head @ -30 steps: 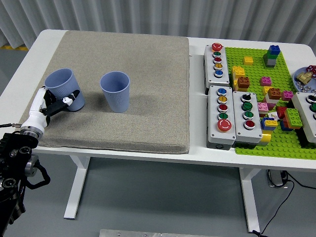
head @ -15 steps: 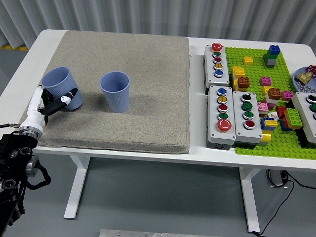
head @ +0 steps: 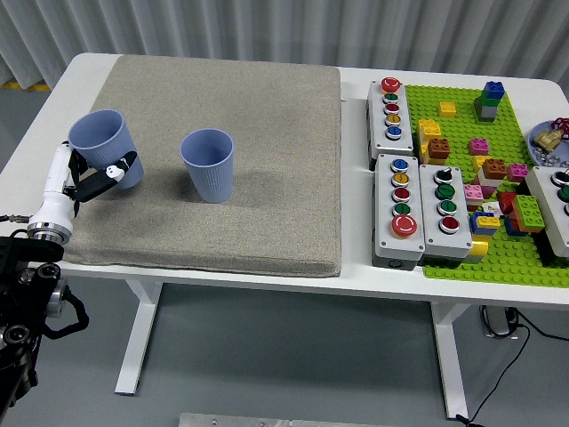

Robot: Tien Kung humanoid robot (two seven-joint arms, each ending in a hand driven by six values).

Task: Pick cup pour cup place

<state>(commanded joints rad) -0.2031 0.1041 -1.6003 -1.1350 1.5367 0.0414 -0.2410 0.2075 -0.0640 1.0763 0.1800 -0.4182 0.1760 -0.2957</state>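
While left robot hand [head: 89, 178] clasps tilted blue cup [head: 105, 147], beige mat [head: 267, 160], white table [head: 356, 276], grey corrugated wall [head: 267, 27].

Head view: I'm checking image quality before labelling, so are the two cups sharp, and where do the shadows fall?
Head view: both the held cup in the left robot hand and the standing cup are sharp; soft shadows fall left of the standing cup and below the held one on the grey mat; no glare.

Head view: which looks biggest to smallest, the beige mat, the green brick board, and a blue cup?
1. beige mat
2. green brick board
3. blue cup: the standing cup and the one in the left hand look alike.
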